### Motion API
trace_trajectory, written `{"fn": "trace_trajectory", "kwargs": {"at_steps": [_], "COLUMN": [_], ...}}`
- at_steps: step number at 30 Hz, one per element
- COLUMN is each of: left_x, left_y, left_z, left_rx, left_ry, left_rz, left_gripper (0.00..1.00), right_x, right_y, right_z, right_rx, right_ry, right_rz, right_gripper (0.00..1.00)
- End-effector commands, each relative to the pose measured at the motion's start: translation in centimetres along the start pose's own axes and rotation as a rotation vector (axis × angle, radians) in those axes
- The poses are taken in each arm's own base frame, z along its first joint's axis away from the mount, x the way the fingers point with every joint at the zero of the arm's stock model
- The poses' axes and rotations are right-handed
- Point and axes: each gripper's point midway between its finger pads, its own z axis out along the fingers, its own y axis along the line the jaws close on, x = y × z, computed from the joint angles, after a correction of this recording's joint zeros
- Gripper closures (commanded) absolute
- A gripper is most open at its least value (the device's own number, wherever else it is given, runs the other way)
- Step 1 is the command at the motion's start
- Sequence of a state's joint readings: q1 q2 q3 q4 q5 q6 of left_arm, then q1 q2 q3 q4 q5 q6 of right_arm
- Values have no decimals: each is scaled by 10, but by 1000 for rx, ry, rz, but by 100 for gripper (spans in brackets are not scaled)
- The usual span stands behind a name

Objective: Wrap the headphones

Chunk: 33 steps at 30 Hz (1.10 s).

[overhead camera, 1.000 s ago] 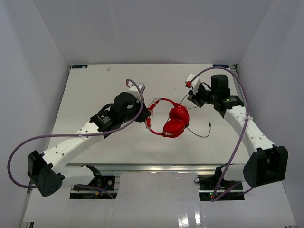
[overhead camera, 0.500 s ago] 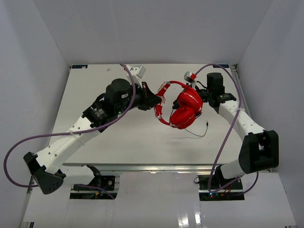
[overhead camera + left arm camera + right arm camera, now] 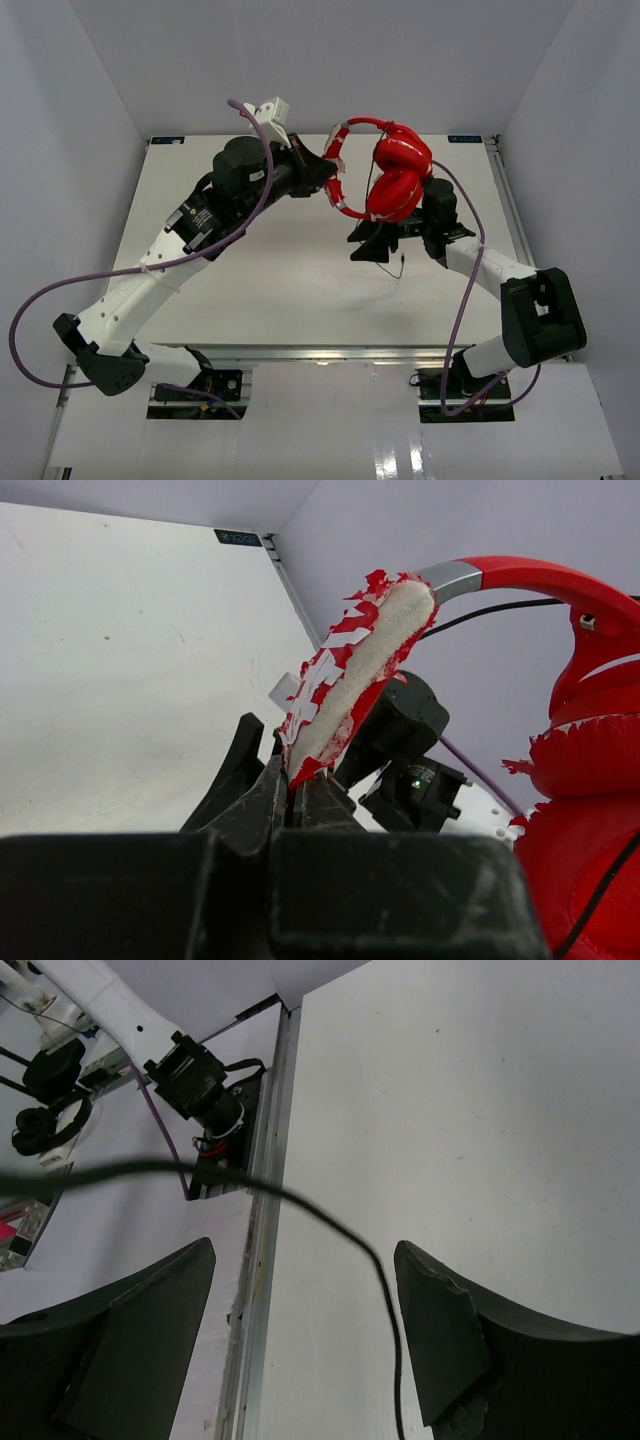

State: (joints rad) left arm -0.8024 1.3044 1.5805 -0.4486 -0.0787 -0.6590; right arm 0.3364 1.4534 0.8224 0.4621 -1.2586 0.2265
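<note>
White matte surface [image 3: 250,300], faint specks and scuffs. Pale grey walls [image 3: 300,60] on three sides, meeting at the back. Far-left label [image 3: 167,141] and far-right label [image 3: 465,139], small and dark, at the back corners. Metal rail [image 3: 330,352] along the near edge. Glossy floor [image 3: 350,440] below.

Right gripper [image 3: 302,1260] spread wide, dark fingers [image 3: 130,1340] low at either side of the view. Between them a thin black cable [image 3: 300,1203], blurred and close to the lens: in from the left, arching across, then dropping just beside the right-hand finger, contact unclear. Behind it, white worktop [image 3: 480,1110]. Along the worktop's near edge, a metal rail [image 3: 262,1260] running up to the near-left corner. Beyond that edge, a black motor block [image 3: 200,1090] with a purple cable [image 3: 165,1150] on a white arm link [image 3: 110,1000].
</note>
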Motion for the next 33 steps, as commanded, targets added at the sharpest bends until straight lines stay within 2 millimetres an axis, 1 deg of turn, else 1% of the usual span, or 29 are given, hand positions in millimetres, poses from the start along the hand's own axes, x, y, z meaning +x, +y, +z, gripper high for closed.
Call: {"fn": "trace_trajectory", "kwargs": {"at_steps": [1, 2, 4, 5, 6, 8, 11, 13, 16, 18, 20, 21, 23, 24, 25, 26, 27, 29, 31, 33], "left_x": [-63, -66, -79, -83, -93, -102, -111, -115, -126, -133, -135, -136, -131, -129, -125, -121, -116, -96, -77, -55], "left_y": [-29, -27, -28, -25, -24, -18, -11, -5, 13, 34, 49, 57, 73, 80, 90, 99, 107, 136, 156, 174], "left_z": [-18, -17, -21, -21, -24, -27, -29, -30, -32, -31, -29, -28, -22, -18, -13, -8, 0, 24, 47, 71], "left_rx": [26, 8, -10, -30, -49, -86, -108, -128, -186, -243, -270, -286, -326, -350, -383, -412, -437, -523, -567, -593], "left_ry": [-178, -184, -221, -231, -259, -280, -303, -318, -346, -354, -346, -350, -342, -338, -332, -326, -313, -252, -195, -127], "left_rz": [-59, -56, -56, -53, -50, -52, -58, -65, -60, -59, -72, -75, -76, -72, -61, -52, -47, -18, -1, 7], "left_gripper": [100, 100, 100, 100, 100, 100, 100, 100, 100, 100, 100, 100, 100, 100, 100, 100, 100, 100, 100, 100], "right_x": [3, 11, 17, 26, 34, 44, 49, 53, 56, 60, 66, 67, 72, 69, 73, 74, 70, 59, 45, 26], "right_y": [18, 20, 24, 28, 33, 41, 49, 53, 59, 59, 61, 60, 59, 53, 46, 43, 46, 35, 20, 12], "right_z": [-1, -2, -3, -4, -6, -7, -7, -8, -10, -12, -15, -16, -19, -21, -25, -29, -27, -34, -46, -56], "right_rx": [-52, -58, -71, -75, -86, -100, -115, -118, -107, -84, -60, -42, 7, 56, 129, 173, 179, 310, 458, 542], "right_ry": [-2, 5, 11, 15, 22, 33, 44, 54, 68, 79, 103, 115, 163, 192, 247, 290, 310, 406, 497, 552], "right_rz": [-97, -95, -109, -116, -112, -114, -167, -159, -173, -205, -201, -227, -232, -282, -288, -299, -328, -421, -505, -574], "right_gripper": [22, 22, 23, 24, 25, 28, 36, 45, 55, 62, 71, 74, 82, 88, 90, 92, 92, 92, 92, 92]}}
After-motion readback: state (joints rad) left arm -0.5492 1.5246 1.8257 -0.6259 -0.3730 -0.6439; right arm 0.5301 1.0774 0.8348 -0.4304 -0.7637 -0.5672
